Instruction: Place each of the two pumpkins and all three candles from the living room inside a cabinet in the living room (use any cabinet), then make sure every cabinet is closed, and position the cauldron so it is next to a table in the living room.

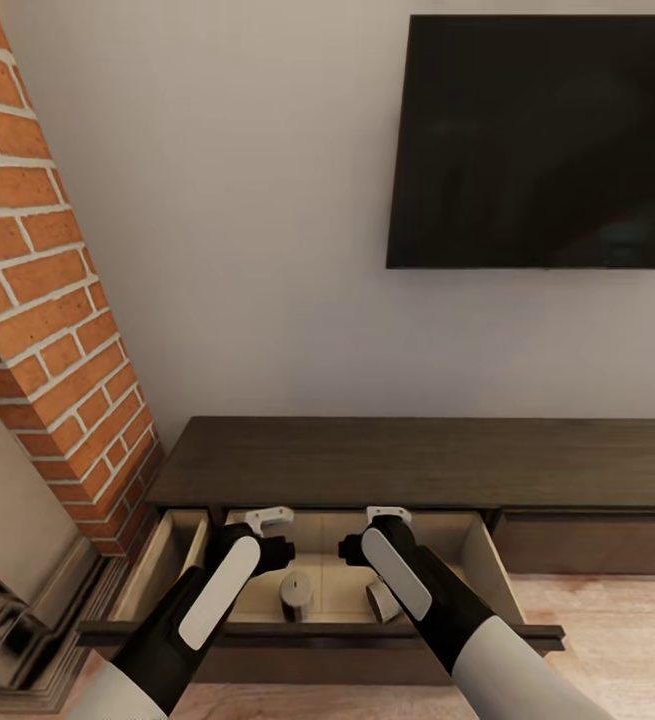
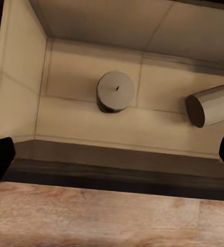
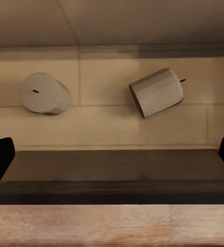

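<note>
Cabinet (image 1: 417, 462) under the TV (image 1: 539, 140), drawer (image 1: 487, 560) pulled open. Inside: one candle (image 1: 295, 593) upright, another candle (image 1: 381, 600) tipped on its side, apart. Left gripper (image 1: 267, 520) and right gripper (image 1: 387, 516) above the drawer, jaws apparently spread wide, empty.

Head cam high, facing wall, looking down at cabinet (image 1: 417, 465). Both wrist cams close above open drawer (image 2: 91, 123), sharing its interior.

Both arms are black with long white panels, white sleeves near the body, and black gripper fingers
</note>
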`<state>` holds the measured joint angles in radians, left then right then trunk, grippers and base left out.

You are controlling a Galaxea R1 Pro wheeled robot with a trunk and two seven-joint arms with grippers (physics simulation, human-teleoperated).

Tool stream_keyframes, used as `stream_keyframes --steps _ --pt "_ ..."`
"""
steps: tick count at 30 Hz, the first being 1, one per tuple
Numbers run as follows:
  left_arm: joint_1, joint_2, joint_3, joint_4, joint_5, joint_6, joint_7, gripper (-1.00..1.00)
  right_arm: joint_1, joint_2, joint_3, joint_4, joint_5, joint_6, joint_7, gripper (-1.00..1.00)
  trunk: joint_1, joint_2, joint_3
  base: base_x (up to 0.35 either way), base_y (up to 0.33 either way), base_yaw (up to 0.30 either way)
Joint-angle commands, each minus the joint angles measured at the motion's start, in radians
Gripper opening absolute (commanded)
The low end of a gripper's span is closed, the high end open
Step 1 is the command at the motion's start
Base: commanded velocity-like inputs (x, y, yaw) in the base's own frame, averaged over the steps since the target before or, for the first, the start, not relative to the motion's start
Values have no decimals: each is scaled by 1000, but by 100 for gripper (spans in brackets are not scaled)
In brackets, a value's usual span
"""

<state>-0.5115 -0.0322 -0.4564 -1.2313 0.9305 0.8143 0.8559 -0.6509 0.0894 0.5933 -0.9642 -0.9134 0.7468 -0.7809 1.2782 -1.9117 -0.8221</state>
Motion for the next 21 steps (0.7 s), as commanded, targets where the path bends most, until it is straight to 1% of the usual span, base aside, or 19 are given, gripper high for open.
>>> stream_keyframes --steps 1,3,7,21 --pt "-1 0 3 -1 9 17 10 100 -1 -2 2 -3 -10 9 -10 100 -4 7 2 0 0 0" --pt "-1 -1 16 2 9 39 10 100 -1 -3 0 -5 -10 19 -9 100 -12 21 9 0 0 0" --pt "-1 -1 30 4 10 54 10 100 -1 -4 -1 -7 -9 25 -10 100 -27 49 21 0 0 0" --pt "-1 -2 33 7 11 57 11 100 -1 -5 -3 -7 -9 28 -10 100 -81 147 65 0 0 0"
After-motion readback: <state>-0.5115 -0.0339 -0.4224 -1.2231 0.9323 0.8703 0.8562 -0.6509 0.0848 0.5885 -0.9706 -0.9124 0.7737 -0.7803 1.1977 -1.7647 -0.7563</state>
